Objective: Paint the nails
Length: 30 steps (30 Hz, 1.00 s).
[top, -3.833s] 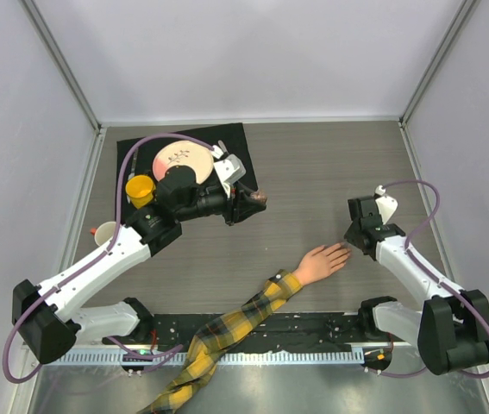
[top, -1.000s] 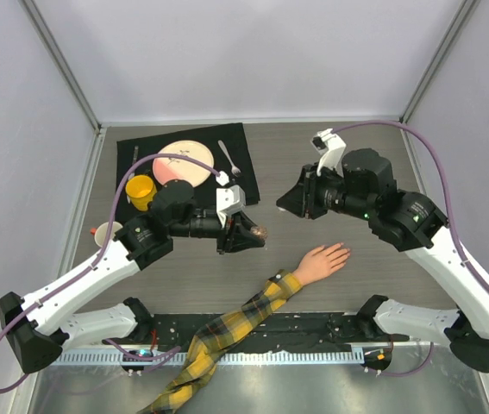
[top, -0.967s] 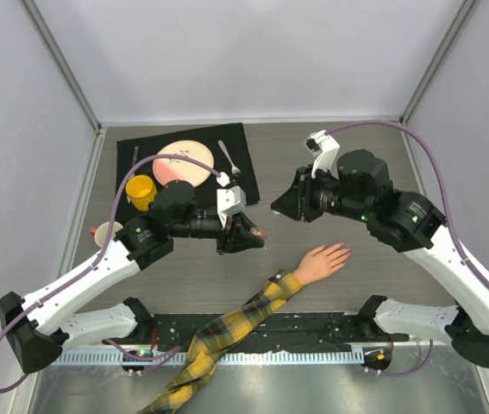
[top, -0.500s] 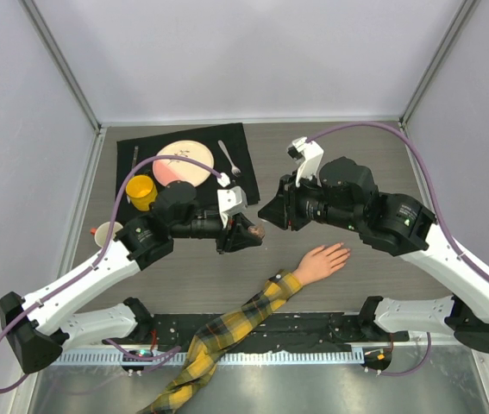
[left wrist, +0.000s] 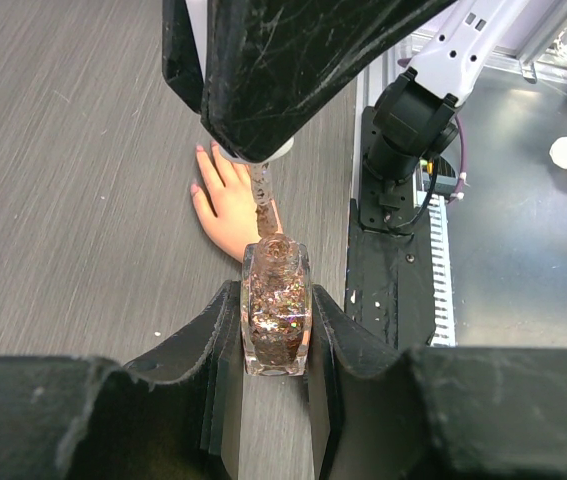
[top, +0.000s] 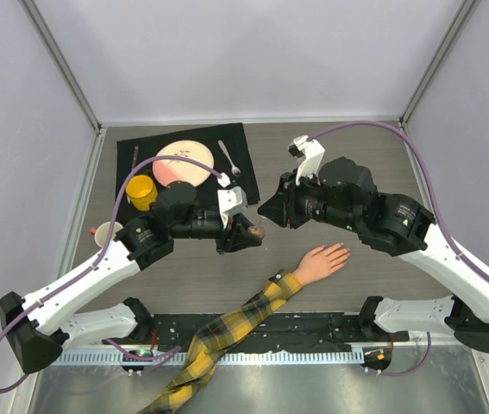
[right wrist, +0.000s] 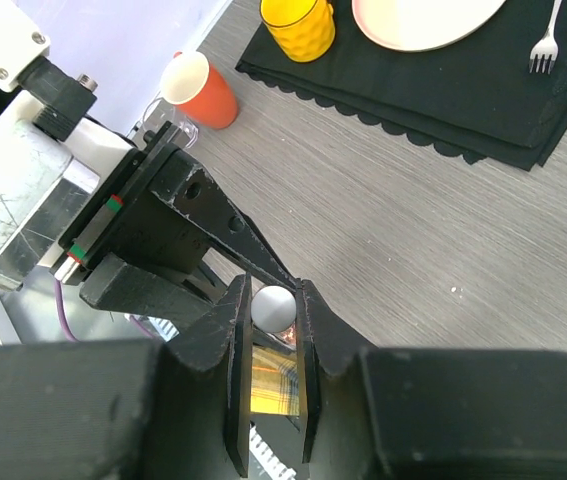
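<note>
A pale mannequin hand (top: 322, 260) lies flat on the table, on an arm in a yellow plaid sleeve (top: 242, 321). Its nails (left wrist: 200, 151) show as small pink tips in the left wrist view. My left gripper (top: 253, 231) (left wrist: 275, 292) is shut on a clear bottle of glittery rose-gold nail polish (left wrist: 276, 305), held upright above the table, left of the hand. My right gripper (top: 266, 210) (right wrist: 273, 290) is shut on the bottle's white cap (right wrist: 273, 307) (left wrist: 263, 154). It hangs right over the bottle, and the glitter-coated brush stem (left wrist: 262, 198) reaches down to the bottle's neck.
A black placemat (top: 132, 155) at the back left carries a cream plate (top: 183, 162), a fork (top: 229, 159) and a yellow cup (top: 141, 191). An orange cup (top: 104, 233) stands near the left arm. A black rail (top: 330, 328) runs along the near edge.
My right arm has swung from beside the hand's fingertips up and left, bringing the cap over the bottle. The left gripper with the bottle has barely moved in the last second.
</note>
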Available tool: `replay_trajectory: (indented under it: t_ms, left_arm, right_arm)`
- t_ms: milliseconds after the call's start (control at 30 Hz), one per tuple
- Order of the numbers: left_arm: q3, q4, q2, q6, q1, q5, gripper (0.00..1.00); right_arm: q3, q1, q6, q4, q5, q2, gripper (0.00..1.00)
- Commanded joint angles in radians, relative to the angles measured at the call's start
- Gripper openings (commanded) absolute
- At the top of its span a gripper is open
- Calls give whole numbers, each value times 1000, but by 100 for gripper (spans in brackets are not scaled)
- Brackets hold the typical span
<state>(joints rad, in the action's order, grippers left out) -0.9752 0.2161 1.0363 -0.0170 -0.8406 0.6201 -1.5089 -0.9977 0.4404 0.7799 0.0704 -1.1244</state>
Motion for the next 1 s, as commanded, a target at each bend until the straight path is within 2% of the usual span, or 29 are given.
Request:
replay_trajectory:
  t_ms: [0,967]
  left_arm:
    - [3,-32,-24,14,-3,-5,0]
    - [17,-63,-45,11,-3,-33,0]
  right_arm:
    - [3,-5,3,-53,14,6,1]
    - [53,-15,15,-84,-21,-14,1]
